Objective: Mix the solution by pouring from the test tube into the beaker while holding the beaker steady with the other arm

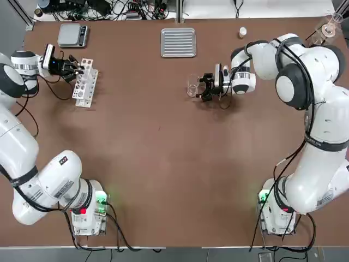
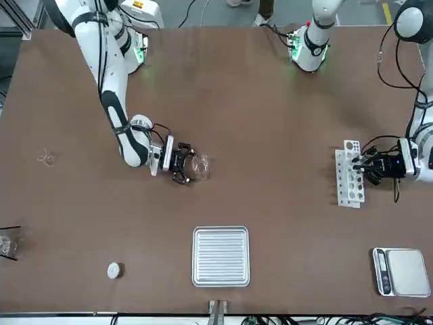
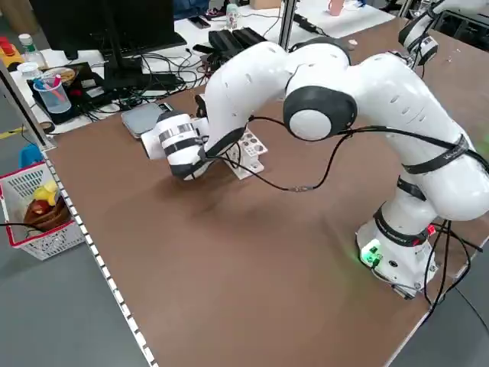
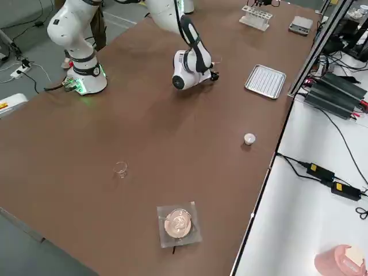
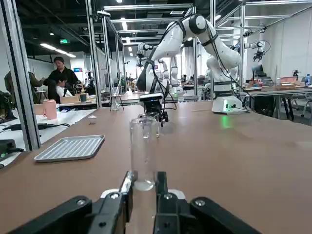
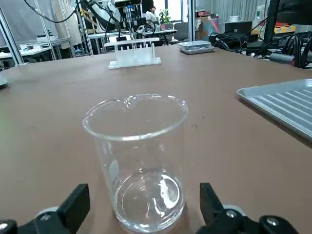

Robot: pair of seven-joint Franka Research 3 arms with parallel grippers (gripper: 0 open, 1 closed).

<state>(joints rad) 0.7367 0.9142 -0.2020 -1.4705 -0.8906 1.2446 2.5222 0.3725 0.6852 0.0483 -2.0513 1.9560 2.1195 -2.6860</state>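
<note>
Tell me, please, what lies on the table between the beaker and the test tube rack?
Nothing: in the top view the brown table is bare between the beaker, at the open right gripper, and the test tube rack.

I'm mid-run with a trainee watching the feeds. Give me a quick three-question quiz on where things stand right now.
1. True or false: the right gripper is shut on the beaker.
2. What does the left gripper grip? A) test tube B) scale C) tray
3. Where does the test tube sit?

Key:
1. False; its fingers stand open, either side of the beaker.
2. A.
3. In the left gripper, lifted clear of the white rack.
</note>
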